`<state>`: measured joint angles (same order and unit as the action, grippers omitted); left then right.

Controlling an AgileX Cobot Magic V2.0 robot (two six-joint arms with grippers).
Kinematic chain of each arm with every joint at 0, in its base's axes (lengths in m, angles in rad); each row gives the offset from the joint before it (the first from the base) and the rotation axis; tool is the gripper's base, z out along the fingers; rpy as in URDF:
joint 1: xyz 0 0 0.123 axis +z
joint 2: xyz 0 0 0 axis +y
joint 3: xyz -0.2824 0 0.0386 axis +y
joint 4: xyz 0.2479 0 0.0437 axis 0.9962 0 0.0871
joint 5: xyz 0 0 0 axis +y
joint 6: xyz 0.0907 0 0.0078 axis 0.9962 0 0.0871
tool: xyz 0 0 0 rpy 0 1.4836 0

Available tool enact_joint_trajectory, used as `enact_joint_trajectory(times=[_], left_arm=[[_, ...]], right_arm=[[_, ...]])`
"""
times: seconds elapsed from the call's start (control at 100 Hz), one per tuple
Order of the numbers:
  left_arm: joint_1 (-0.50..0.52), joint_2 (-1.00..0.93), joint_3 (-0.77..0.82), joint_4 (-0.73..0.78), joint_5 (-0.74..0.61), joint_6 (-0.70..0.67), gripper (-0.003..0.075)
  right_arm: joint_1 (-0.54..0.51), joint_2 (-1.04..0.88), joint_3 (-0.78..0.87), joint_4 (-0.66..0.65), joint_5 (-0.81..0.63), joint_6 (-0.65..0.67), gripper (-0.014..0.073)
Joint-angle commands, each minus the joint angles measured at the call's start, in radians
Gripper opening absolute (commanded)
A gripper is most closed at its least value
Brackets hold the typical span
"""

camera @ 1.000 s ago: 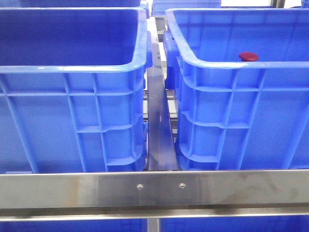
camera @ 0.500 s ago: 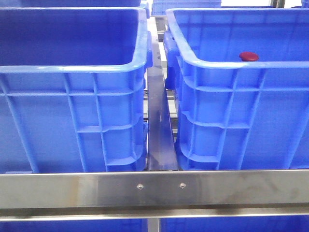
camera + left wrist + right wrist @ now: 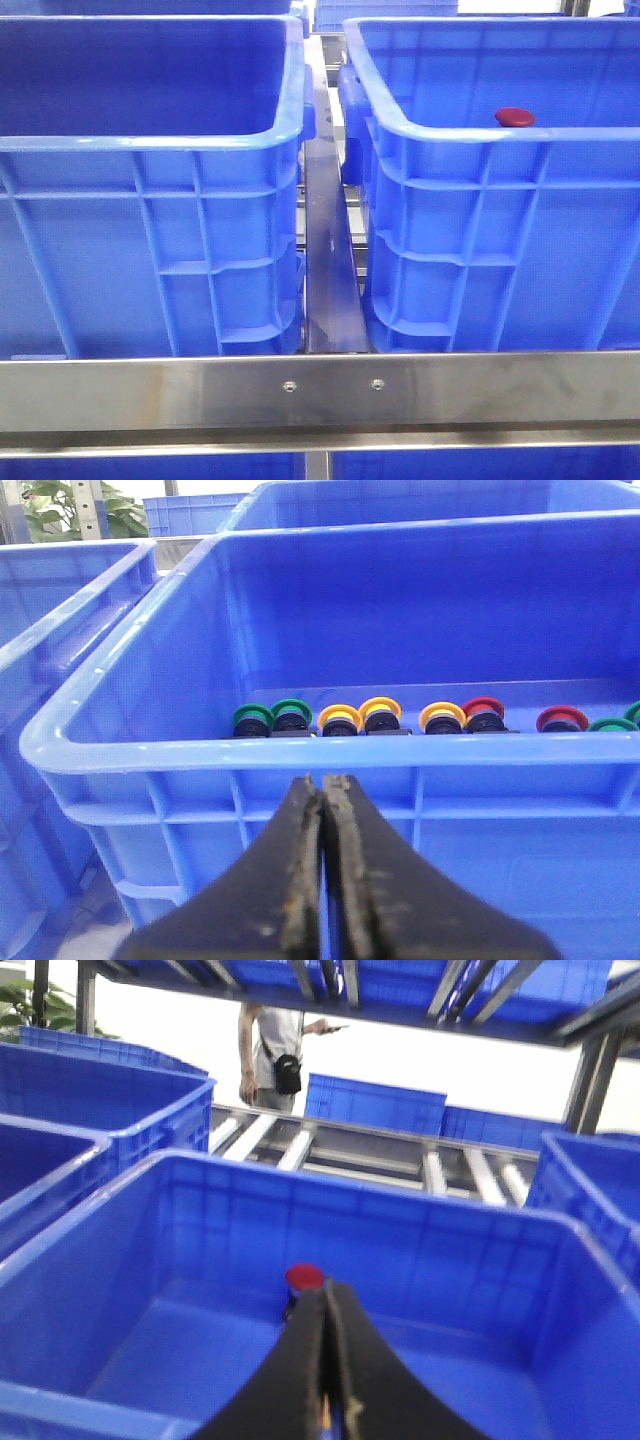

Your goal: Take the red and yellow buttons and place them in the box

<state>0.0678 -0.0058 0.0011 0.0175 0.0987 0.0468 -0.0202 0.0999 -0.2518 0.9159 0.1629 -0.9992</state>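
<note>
Our left gripper point(image 3: 323, 880) and right gripper point(image 3: 325, 1360) are both closed on nothing. Past the left, red and yellow buttons point(image 3: 400, 718) line a crate point(image 3: 300, 752) floor; one red button point(image 3: 305, 1278) sits in the box point(image 3: 420, 1220). Small, hard, probably slick: we'd pinch the rims.

A warehouse or factory line: blue plastic crates point(image 3: 380, 1105) sit on a steel frame point(image 3: 440, 1170), steel racking point(image 3: 590, 1070) stands overhead, and a worker point(image 3: 272, 1055) stands nearby.
</note>
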Motion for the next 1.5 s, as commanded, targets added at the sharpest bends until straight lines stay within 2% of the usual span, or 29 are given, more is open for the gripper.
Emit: enact_joint_trajectory(times=[0.0,0.08,0.16,0.24,0.34,0.56,0.61,0.69,1.11,1.49], left_arm=[[-0.008,-0.031,0.053,-0.010,-0.073,-0.009,-0.0020],[-0.008,-0.031,0.053,-0.010,-0.073,-0.009,-0.0020],[-0.008,-0.031,0.053,-0.010,-0.073,-0.009,-0.0020],[-0.008,-0.031,0.053,-0.010,-0.073,-0.009,-0.0020],[-0.008,-0.031,0.053,-0.010,-0.073,-0.009,-0.0020],[-0.008,-0.031,0.053,-0.010,-0.073,-0.009,-0.0020],[-0.008,-0.031,0.053,-0.010,-0.073,-0.009,-0.0020],[-0.008,-0.031,0.053,-0.010,-0.073,-0.009,-0.0020],[-0.008,-0.031,0.053,-0.010,-0.073,-0.009,-0.0020],[-0.008,-0.031,0.053,-0.010,-0.073,-0.009,-0.0020]], right_arm=[[0.056,0.013,-0.034,-0.337,-0.066,0.355,-0.0069],[0.093,0.013,-0.028,-0.575,-0.087,0.602,-0.0069],[0.104,0.013,-0.004,-0.768,-0.170,0.771,-0.0069],[0.105,0.013,0.036,-0.871,-0.312,0.925,-0.0069],[0.115,0.011,0.104,-0.944,-0.433,1.027,-0.0069],[0.109,-0.072,0.270,-0.951,-0.391,1.036,-0.0069],[0.109,-0.088,0.264,-0.984,-0.303,1.036,-0.0069],[0.109,-0.117,0.266,-1.010,-0.281,1.038,-0.0069],[0.052,-0.134,0.267,-1.013,-0.283,1.038,-0.0069],[0.048,-0.135,0.267,-1.008,-0.279,1.038,-0.0069]])
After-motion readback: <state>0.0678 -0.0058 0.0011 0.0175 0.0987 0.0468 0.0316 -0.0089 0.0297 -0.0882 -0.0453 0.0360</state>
